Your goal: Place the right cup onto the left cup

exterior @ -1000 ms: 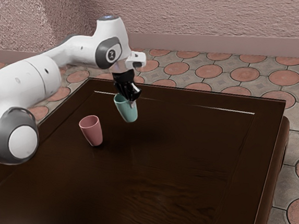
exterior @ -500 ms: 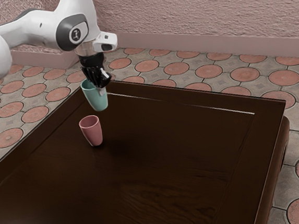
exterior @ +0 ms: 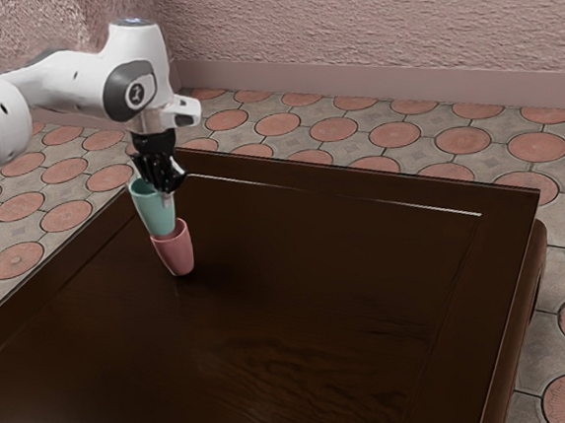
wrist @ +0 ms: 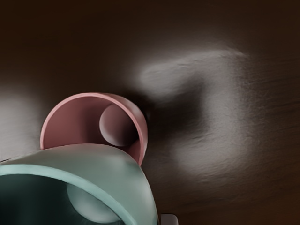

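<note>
One black gripper (exterior: 166,190), clamped on rim of green cup (exterior: 156,211). Pink cup (exterior: 176,253), upright on dark table (exterior: 320,297), at five o'clock from green cup in exterior view; contact between cups indeterminable.

Arm (exterior: 68,80) reaching from exterior view's left; end effector (exterior: 166,190) pointing down, clamped.

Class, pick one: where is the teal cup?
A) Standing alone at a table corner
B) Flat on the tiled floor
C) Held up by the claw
C: the claw grips the teal cup by its rim, higher than the pink cup standing on the table.
</note>
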Available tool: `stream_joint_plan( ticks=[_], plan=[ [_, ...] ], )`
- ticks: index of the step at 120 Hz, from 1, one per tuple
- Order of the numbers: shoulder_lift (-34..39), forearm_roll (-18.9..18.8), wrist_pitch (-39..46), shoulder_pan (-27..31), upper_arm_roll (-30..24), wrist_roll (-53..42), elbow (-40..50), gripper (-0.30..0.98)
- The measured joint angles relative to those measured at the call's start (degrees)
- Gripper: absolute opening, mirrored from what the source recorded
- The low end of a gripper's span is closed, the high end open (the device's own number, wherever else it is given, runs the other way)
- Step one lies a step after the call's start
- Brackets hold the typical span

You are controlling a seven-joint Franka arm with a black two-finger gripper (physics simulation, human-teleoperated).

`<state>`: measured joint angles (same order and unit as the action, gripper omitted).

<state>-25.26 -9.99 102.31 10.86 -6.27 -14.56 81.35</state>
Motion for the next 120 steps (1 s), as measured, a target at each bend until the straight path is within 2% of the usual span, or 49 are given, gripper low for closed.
stream_joint_plan(
  ticks=[30, 51, 64, 79, 100, 112, 120],
  plan=[
    [-5.0, -0.1, -0.4, 0.3, -0.2, -0.2, -5.6, -0.1],
    [-6.6, -0.1, -0.7, 1.0, -0.1, -0.4, -6.4, -0.09],
    [-7.0, 0.6, -1.0, 1.0, -0.2, -0.4, -6.4, 0.06],
    [-6.4, 1.4, -2.1, 1.0, -0.9, -0.2, -6.4, 0.32],
    [1.4, 1.7, -5.6, 0.5, -4.2, 0.4, -5.7, 0.53],
    [7.2, 3.0, -7.4, -2.9, -3.9, 0.7, -2.4, 0.59],
    [13.2, 4.5, -8.1, -9.4, 1.7, 1.1, 3.6, 0.61]
  ],
)
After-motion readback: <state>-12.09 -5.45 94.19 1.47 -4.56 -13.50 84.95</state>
